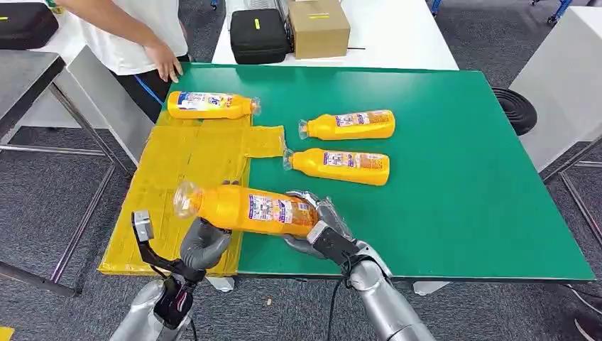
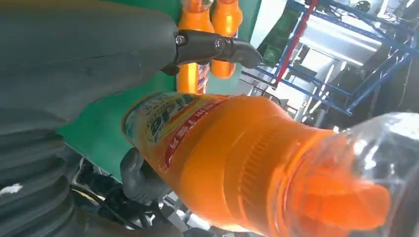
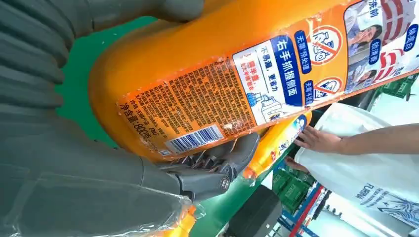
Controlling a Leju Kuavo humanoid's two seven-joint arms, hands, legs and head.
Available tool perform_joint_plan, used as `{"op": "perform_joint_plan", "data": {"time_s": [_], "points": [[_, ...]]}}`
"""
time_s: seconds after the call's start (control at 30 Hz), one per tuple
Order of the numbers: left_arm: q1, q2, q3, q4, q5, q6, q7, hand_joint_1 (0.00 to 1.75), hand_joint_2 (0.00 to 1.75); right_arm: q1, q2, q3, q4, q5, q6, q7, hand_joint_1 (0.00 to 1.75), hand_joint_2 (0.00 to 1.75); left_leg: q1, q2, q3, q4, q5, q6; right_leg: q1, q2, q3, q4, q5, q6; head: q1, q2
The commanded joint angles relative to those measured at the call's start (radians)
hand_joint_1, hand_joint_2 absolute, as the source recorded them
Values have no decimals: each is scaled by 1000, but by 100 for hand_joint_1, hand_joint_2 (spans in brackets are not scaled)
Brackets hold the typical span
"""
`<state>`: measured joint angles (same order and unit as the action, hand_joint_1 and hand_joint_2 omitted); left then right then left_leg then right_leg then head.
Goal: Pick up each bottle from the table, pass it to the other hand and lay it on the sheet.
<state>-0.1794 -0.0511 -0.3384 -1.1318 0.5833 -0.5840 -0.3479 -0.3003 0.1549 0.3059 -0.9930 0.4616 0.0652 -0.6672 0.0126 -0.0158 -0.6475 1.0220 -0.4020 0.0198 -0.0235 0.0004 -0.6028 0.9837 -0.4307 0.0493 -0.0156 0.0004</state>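
an orange bottle (image 1: pixel 245 209) lies level above the counter's (image 1: pixel 454 177) near edge, the right hand (image 1: pixel 317 227) gripping its base end and the left hand (image 1: pixel 204 244) cupping under its neck end. just beyond are the yellow sheet (image 1: pixel 188 170), bearing one bottle (image 1: pixel 211 105), and two bottles on green (image 1: pixel 348 145).

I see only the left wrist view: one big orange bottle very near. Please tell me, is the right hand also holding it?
Observer: Yes. In the head view the right hand grips the held bottle at its base end, and the left hand is under its neck end.
Operator: Is a bottle already on the sheet?
Observer: One bottle lies at the far edge of the yellow sheet.
Operator: How many wait on the green table?
Observer: Two bottles lie on the green table.
Operator: Is somebody near?
Observer: A person's hand rests at the table's far left corner.
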Motion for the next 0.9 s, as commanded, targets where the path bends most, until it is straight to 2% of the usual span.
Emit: {"op": "perform_joint_plan", "data": {"time_s": [0.03,0.23,0.47,0.9], "points": [[-41,-18,-22,91,-71,72,-39,0,175,-30,8,-30,22,-21,7,5,175,175,0,1,3,-1,-1,0,0,-1,4,-1,-1,-2,0,0],[-52,-45,-1,71,-164,195,-107,0,175,-13,19,-22,36,-13,23,16,175,175,0,0,2,0,0,0,0,-1,2,0,-1,-2,0,0],[-64,-77,23,28,-208,270,-154,0,175,-23,34,-12,87,-6,34,20,175,175,1,0,3,0,-1,0,1,-1,4,-1,-1,-3,0,0],[-76,-88,15,10,-177,244,-169,0,175,-14,33,-16,107,-15,38,19,175,175,0,0,2,0,0,0,1,-1,2,-1,0,-2,0,0]]}}
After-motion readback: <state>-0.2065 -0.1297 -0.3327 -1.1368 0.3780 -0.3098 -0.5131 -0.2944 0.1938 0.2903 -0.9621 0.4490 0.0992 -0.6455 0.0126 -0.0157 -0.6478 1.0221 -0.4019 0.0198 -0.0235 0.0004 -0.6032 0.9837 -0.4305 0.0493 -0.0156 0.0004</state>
